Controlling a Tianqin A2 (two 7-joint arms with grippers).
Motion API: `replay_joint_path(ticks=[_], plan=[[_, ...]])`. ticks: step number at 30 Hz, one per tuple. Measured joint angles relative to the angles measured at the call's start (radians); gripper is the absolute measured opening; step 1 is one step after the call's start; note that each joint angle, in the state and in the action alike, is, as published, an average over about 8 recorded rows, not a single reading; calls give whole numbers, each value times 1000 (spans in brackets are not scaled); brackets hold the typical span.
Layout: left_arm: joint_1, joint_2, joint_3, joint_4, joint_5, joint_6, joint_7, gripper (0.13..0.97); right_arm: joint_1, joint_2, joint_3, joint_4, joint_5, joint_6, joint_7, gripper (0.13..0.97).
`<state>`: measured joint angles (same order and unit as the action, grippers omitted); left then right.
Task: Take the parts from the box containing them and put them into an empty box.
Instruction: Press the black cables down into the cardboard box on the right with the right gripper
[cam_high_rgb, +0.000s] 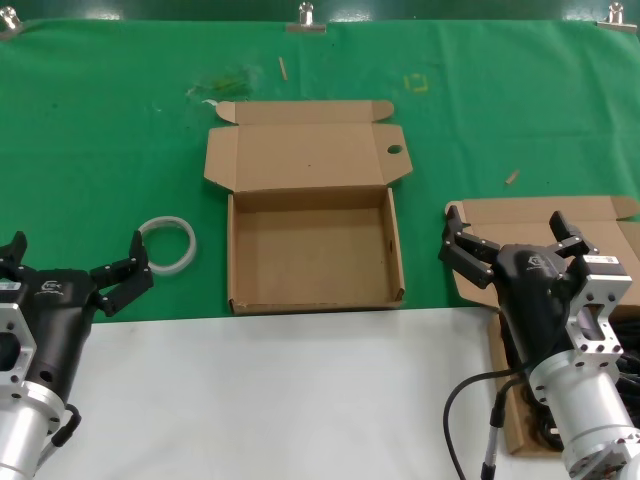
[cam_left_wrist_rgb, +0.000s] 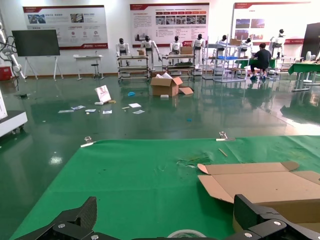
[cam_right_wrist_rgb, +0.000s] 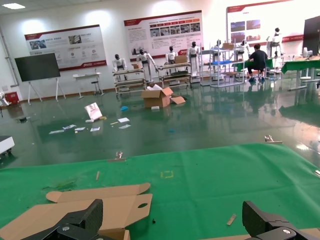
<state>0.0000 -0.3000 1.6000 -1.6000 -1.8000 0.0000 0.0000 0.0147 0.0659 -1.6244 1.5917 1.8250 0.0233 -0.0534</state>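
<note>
From my station I log the room as follows. Floor (cam_left_wrist_rgb: 150, 120): glossy dark green, reflecting overhead light, littered with scattered papers (cam_left_wrist_rgb: 134, 105). Back wall (cam_right_wrist_rgb: 115, 20): white, hung with display posters (cam_left_wrist_rgb: 169, 19). Dark screen on a stand (cam_left_wrist_rgb: 36, 43) by the wall. Metal racks (cam_left_wrist_rgb: 134, 67) carrying white humanoid figures. Open cardboard cartons (cam_left_wrist_rgb: 166, 85) on the floor. A seated person (cam_left_wrist_rgb: 261, 58) at a far table. Tabletop (cam_high_rgb: 100, 130): green cloth, with a white strip nearest me.

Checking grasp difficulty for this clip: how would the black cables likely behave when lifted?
Mostly hidden behind the right pincer, the black cables show as thin loops, so probably floppy and sagging. They look light for their length. Strands may snag the box wall.
</note>
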Motion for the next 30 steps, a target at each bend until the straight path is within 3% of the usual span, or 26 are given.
replay_joint_path(ticks=[24,30], plan=[[0,0,0,0,0,0,0,965,0,0,-2,0,0,2,-1,966],[0,0,0,0,0,0,0,965,-1,-1,-55,11,40,74,-53,966]])
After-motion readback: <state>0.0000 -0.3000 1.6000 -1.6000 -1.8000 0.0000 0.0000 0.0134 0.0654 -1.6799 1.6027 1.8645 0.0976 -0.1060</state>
